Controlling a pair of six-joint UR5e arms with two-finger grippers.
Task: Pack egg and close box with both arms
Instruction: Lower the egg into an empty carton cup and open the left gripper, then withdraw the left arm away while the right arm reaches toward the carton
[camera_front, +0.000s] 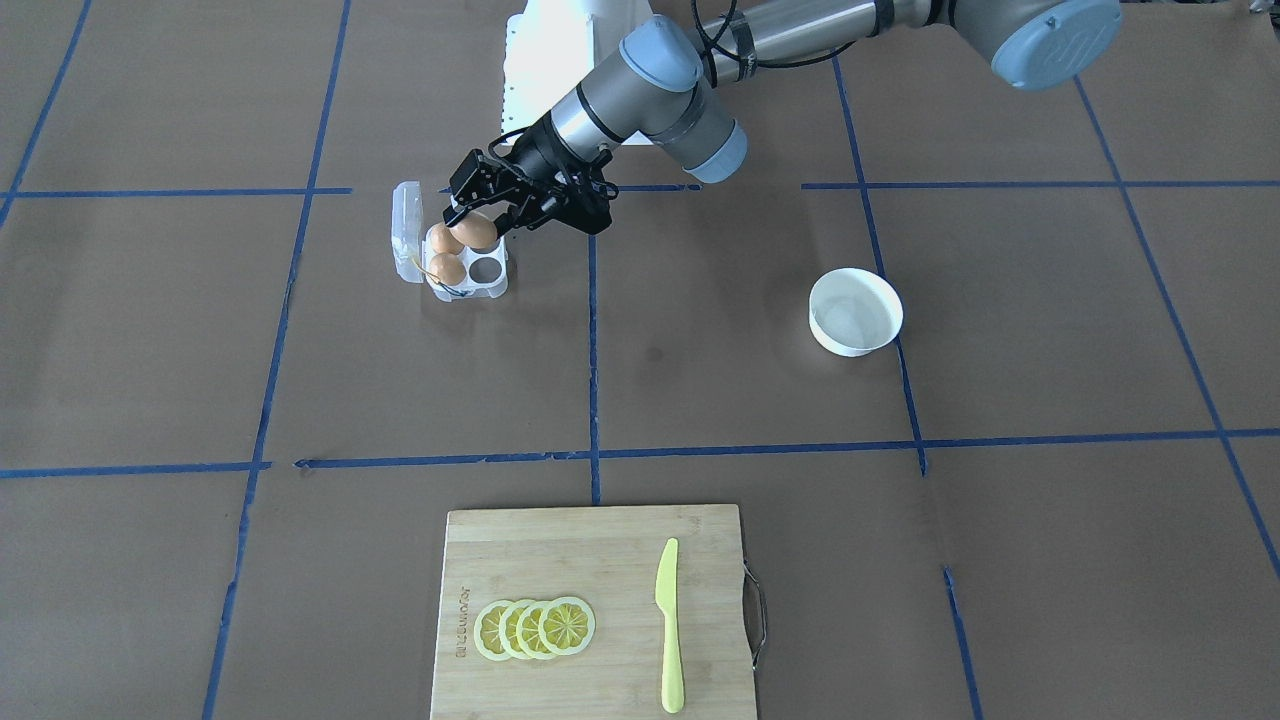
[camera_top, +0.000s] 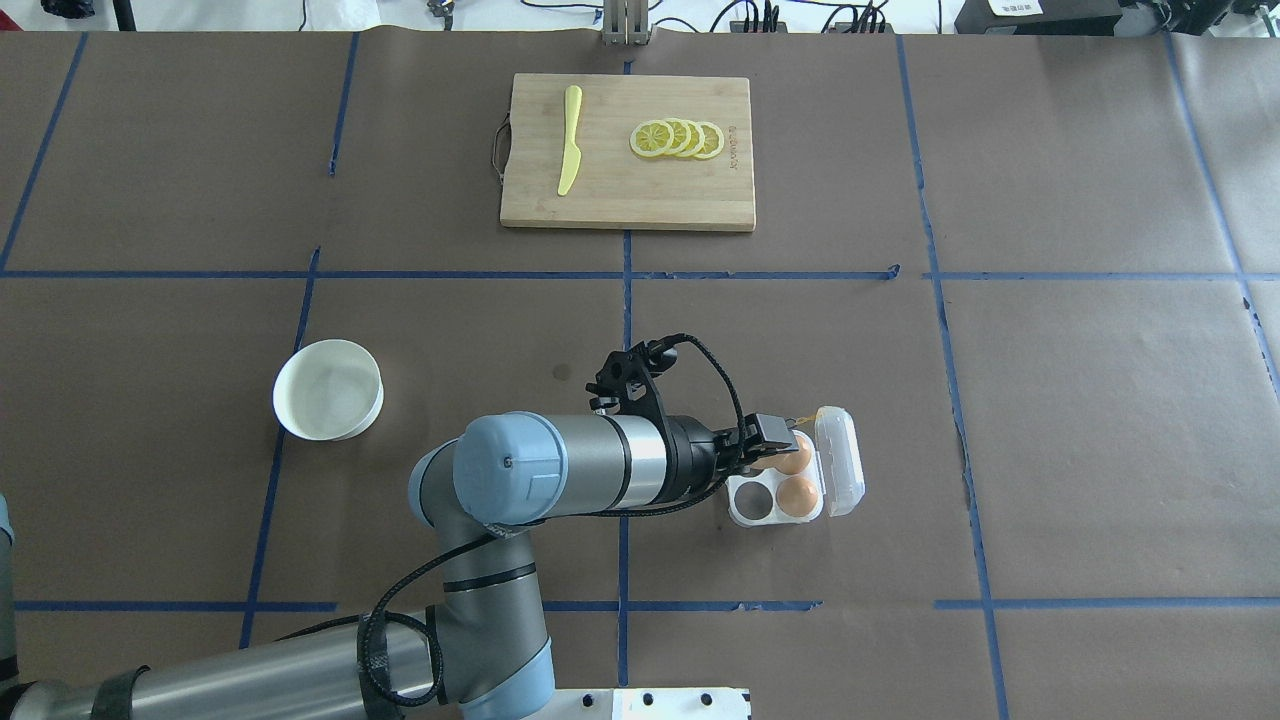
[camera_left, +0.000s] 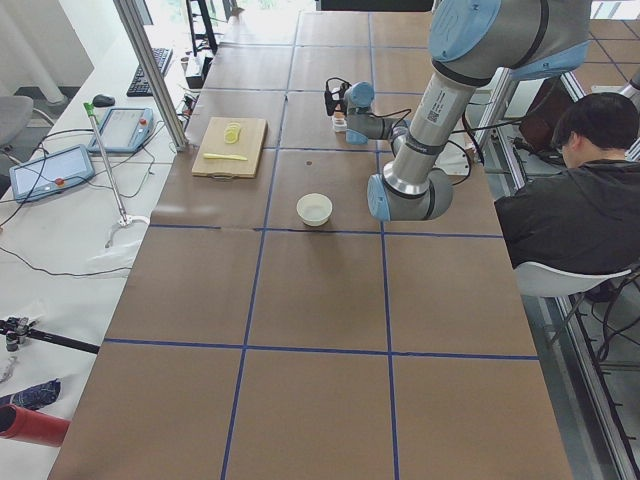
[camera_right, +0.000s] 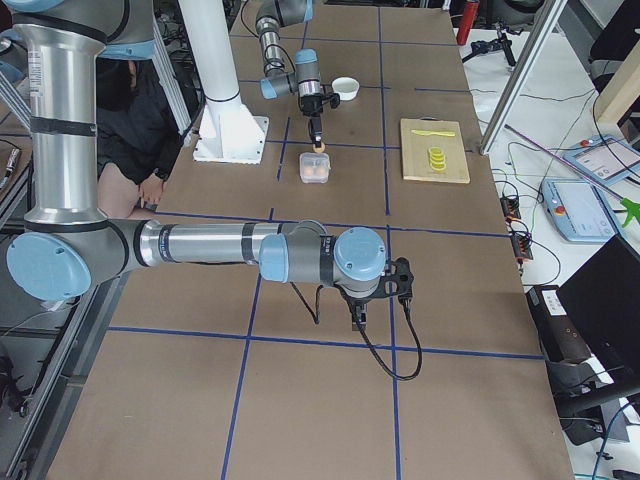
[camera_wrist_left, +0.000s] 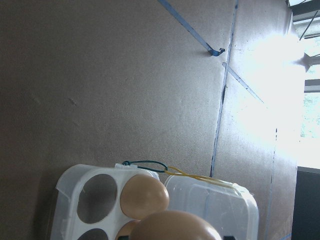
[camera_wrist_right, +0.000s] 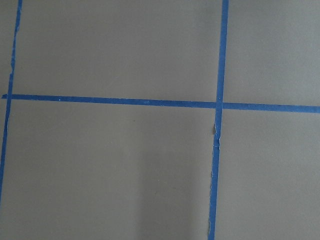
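My left gripper (camera_front: 481, 221) is shut on an orange-brown egg (camera_front: 474, 235) and holds it just above the clear four-cell box (camera_front: 492, 288). The box lies open, with its hinged lid (camera_front: 406, 228) tipped up on the far side from the arm. Two more eggs (camera_front: 447, 268) sit in the cells by the lid. The cell nearest the arm (camera_front: 486, 268) is empty. In the left wrist view the held egg (camera_wrist_left: 175, 227) fills the bottom edge, over the box (camera_wrist_left: 75, 182) and its yellow strand (camera_wrist_left: 200, 177). My right gripper (camera_right: 358, 318) hangs over bare table, far from the box. I cannot tell whether it is open or shut.
A round white bowl (camera_front: 855, 311) stands on the left arm's side. A wooden cutting board (camera_front: 560, 550) with lemon slices (camera_front: 535, 628) and a yellow knife (camera_front: 669, 625) lies at the far edge. A seated person (camera_left: 590, 200) is beside the table.
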